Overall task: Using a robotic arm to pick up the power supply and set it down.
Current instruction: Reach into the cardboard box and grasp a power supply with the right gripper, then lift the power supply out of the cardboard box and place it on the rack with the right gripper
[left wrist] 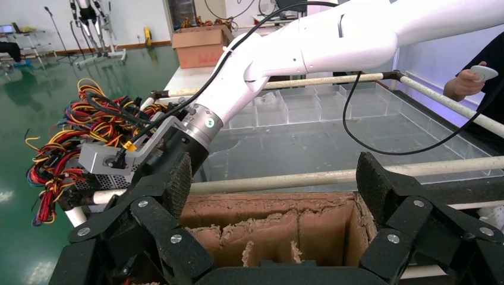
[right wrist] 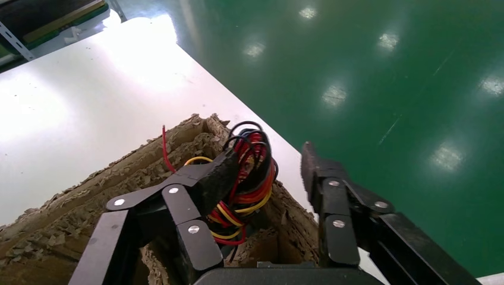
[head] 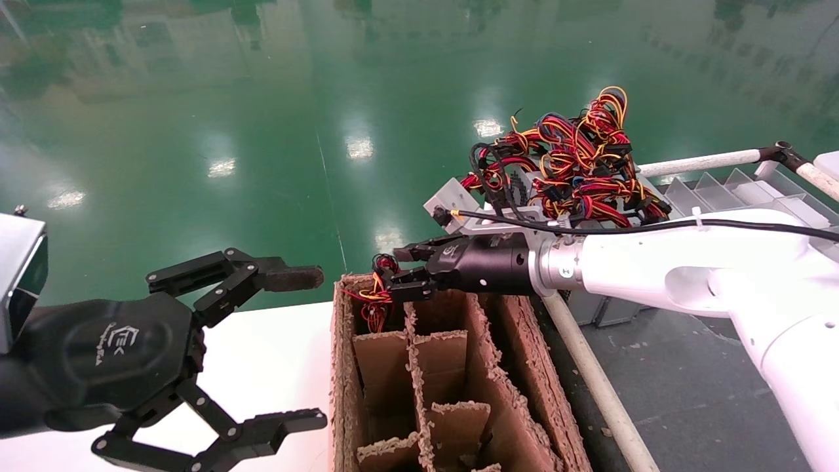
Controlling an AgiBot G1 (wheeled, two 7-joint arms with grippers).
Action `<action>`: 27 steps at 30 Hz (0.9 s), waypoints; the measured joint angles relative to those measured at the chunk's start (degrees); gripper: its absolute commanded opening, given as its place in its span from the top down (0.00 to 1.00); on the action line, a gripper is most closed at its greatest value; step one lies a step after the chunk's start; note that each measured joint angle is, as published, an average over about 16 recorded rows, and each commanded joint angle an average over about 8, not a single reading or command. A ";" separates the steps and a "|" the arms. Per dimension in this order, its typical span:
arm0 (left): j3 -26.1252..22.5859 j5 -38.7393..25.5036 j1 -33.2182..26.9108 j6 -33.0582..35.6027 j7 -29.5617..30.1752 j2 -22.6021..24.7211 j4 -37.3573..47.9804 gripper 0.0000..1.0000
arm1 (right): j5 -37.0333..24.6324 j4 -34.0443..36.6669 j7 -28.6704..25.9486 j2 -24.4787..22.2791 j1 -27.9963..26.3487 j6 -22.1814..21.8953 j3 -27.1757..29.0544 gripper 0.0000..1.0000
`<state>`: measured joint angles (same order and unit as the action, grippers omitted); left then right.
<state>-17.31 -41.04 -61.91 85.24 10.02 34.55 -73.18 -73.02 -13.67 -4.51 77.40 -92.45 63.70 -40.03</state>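
The right gripper, black two-finger linkage on the white tubular right arm, hung over the far corner cell of the brown cardboard carton with dividers. Its jaws stood apart, partly open, holding nothing. And there, in that cell, a loose bundle of red, yellow and black wires poked up between the fingers; the power supply's grey metal box itself could not be seen, presumably sunk below the carton rim. My read: the jaws were spread to straddle those wires on the way to or from the cell; which, I can't tell.

The left gripper, black and wide open, waited empty over the white tabletop just beside the carton, apparently parked out of the way.

Behind the right arm a heap of more grey-boxed supplies with tangled coloured cables sat on a clear-partitioned tray, framed by white tube rails. The ragged cardboard dividers crowded the cell closely, and the stray wires could snag a finger. The green floor lay beyond.
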 measured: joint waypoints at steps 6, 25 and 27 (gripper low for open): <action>-0.02 0.01 0.00 -0.01 -0.01 -0.01 0.00 0.00 | 0.72 0.14 -0.15 -0.07 0.08 0.10 -0.66 1.00; -0.07 0.04 -0.01 -0.03 -0.03 -0.03 0.00 0.00 | 4.08 1.46 0.29 -0.65 0.18 1.89 -1.00 1.00; -0.07 0.05 -0.02 -0.03 -0.03 -0.03 0.00 0.00 | 4.64 1.61 0.36 -0.77 0.16 2.33 -0.78 1.00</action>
<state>-17.38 -40.99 -61.93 85.21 9.99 34.52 -73.18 -68.38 -12.06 -4.15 76.63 -92.29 66.03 -40.82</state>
